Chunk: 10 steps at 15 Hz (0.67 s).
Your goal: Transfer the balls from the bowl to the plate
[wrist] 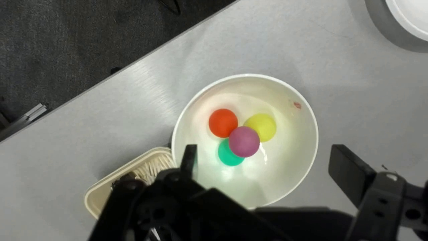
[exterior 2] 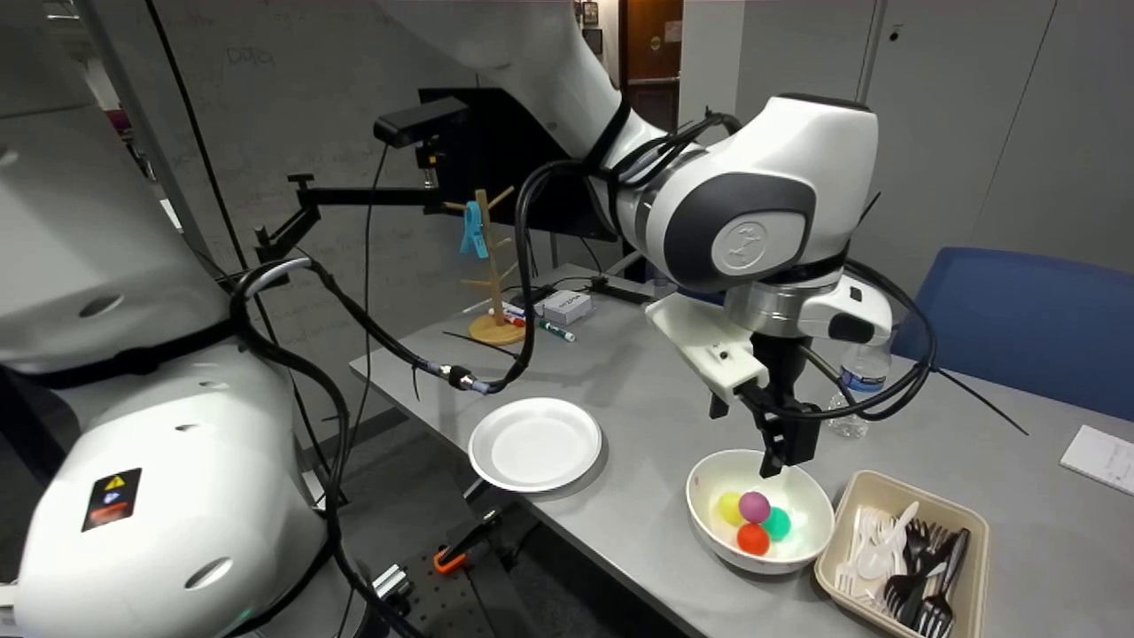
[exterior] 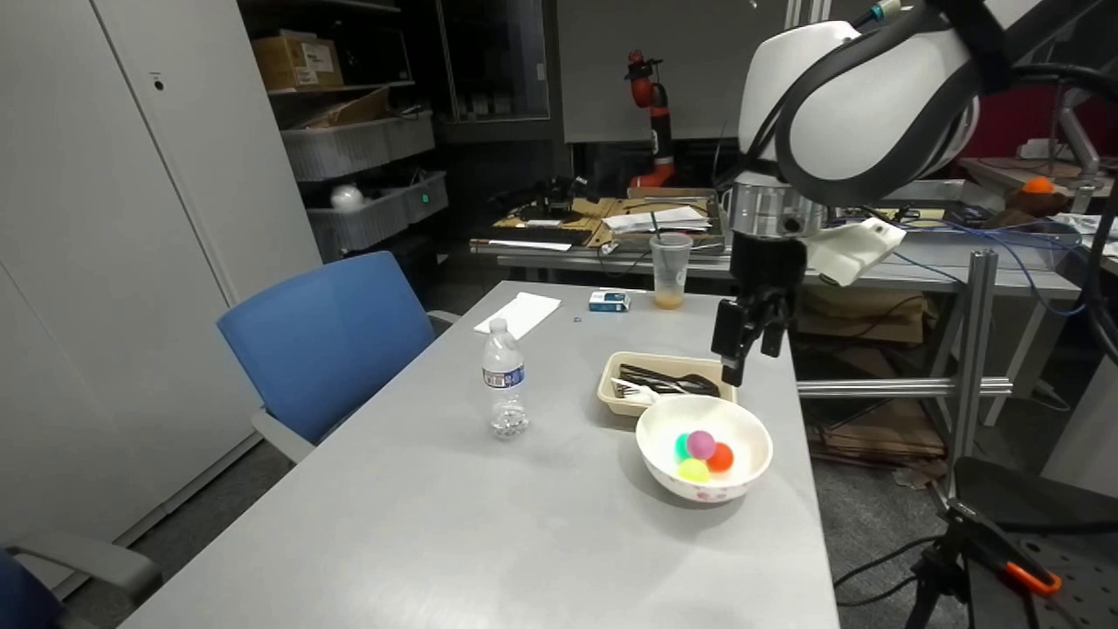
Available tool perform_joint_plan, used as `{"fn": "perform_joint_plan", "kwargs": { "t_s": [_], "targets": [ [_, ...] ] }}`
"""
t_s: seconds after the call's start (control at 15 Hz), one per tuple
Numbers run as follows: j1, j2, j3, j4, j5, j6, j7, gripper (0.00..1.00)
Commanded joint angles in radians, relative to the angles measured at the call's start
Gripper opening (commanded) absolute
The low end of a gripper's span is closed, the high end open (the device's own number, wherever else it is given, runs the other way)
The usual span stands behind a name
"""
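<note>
A: Contents?

B: Four items, loose: purple ball (wrist: 244,142), orange-red ball (wrist: 222,122), yellow ball (wrist: 264,126), teal ball (wrist: 229,155); all are being contained by the white bowl (wrist: 291,155), the purple one apparently being propped on the rest.

A: Destination?

B: One round white plate (exterior 2: 535,443), being found well apart from the bowl on the grey table (exterior 2: 642,461); no ball is being borne by it.

A: Jaws?

B: Standing wide apart on the gripper (wrist: 265,160), nothing being gripped; it is hanging above the bowl. In the wrist view, one finger is being seen over the bowl's inside, the other beyond its rim.

A: Step in hand, with handling notes?

B: By judgement, a first pick is being prepared; the purple ball, uppermost, is being recommended. A shift is being advised, both fingertips being aimed inside the rim, astride that ball. Clearance from the tan cutlery tray (exterior 2: 974,558), just beside the bowl, is also being counselled. A gentle, centred squeeze is being called for, slipping being likely. Over the plate, a low release is being favoured, rolling being a risk.
</note>
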Motion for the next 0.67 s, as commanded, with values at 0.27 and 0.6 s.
{"fn": "perform_joint_plan", "kwargs": {
  "t_s": [0.27,0.6],
  "targets": [
    [0.008,0.018,0.037,-0.016,-0.070,-0.001,0.079,1.00],
    [0.014,0.111,0.054,0.011,-0.069,0.111,0.064,1.00]
  ]
}}
